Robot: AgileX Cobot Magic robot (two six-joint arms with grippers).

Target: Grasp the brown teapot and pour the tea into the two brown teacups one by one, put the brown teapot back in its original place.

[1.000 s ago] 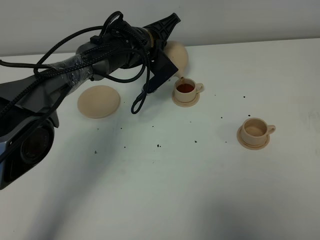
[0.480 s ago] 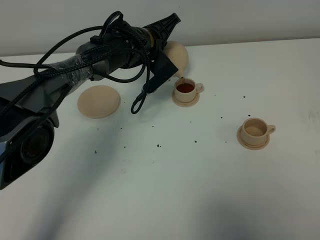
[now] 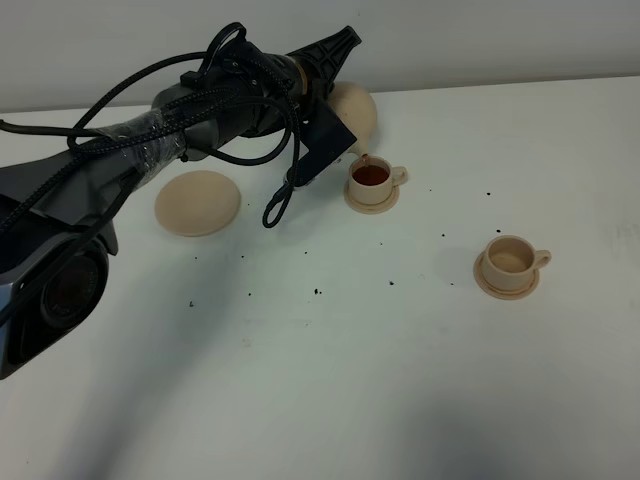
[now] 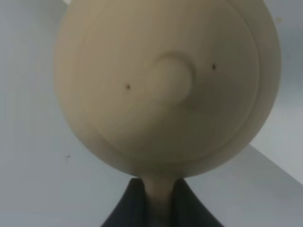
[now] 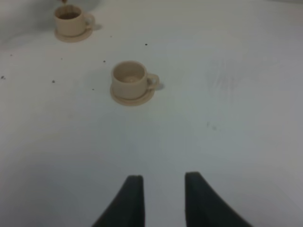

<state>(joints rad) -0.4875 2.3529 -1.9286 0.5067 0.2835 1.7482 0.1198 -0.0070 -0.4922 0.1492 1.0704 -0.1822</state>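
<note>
Unmoved, left gripper point(image 4: 159, 201) grips the tilted brown teapot point(image 4: 161, 85) by its handle, spout over the far teacup point(image 3: 371, 177).

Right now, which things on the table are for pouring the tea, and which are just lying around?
For the job:
- brown teapot, tipped over the first teacup
- first teacup, holding tea
- second teacup, empty
- wide saucer, bare, where the teapot belongs

Just lying about:
- little dark specks scattered on the white table
</note>
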